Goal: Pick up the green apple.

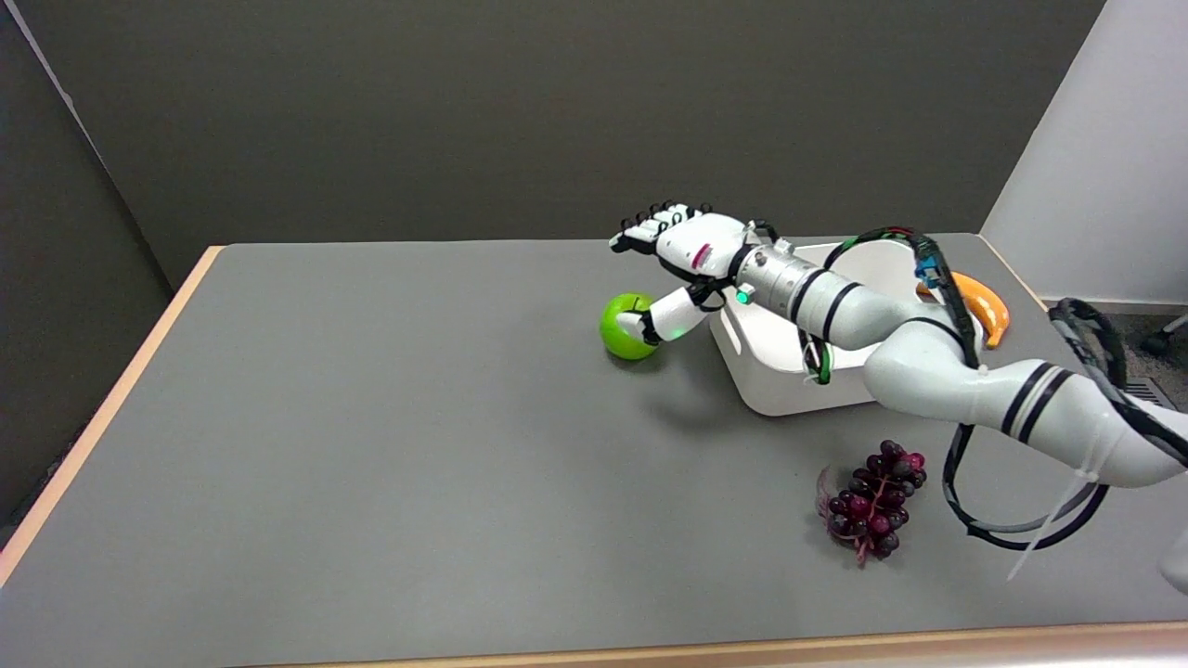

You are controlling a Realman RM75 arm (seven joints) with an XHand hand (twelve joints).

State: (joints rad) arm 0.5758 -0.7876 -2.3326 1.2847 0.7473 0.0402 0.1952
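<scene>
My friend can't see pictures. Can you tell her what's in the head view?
A white robot arm reaches across a grey table, its right hand open with the thumb in front of a green apple that sits on the table. Behind the arm is a white tray with a banana beside it, and purple grapes lie nearer the camera.

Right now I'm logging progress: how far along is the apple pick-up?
Done: the right hand has nearly reached the green apple, which sits on the grey table beside the white bin. In hand: its thumb hovers in front of the apple while the other fingers are spread above it. Left: closing the grasp and lifting.
</scene>
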